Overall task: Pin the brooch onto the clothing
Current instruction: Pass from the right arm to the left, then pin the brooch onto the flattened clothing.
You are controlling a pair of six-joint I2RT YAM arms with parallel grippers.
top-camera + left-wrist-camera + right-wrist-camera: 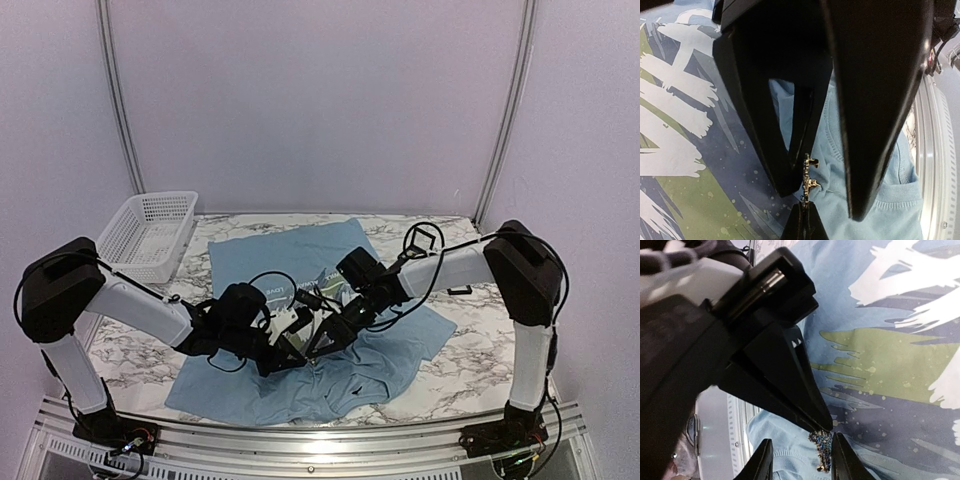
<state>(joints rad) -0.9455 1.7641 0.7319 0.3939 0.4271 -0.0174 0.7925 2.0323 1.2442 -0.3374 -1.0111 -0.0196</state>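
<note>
Left hand (823, 424) pinches brooch (821, 445), right hand (802, 440) flanking; basket (150, 236) apart.

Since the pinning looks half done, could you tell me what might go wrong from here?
1. The right gripper stands open around the brooch, so only the shut left gripper pinches it; it could twist or drop.
2. The T-shirt lies bunched under both grippers, so the pin might catch a fold, or the fabric may lift with them.
</note>
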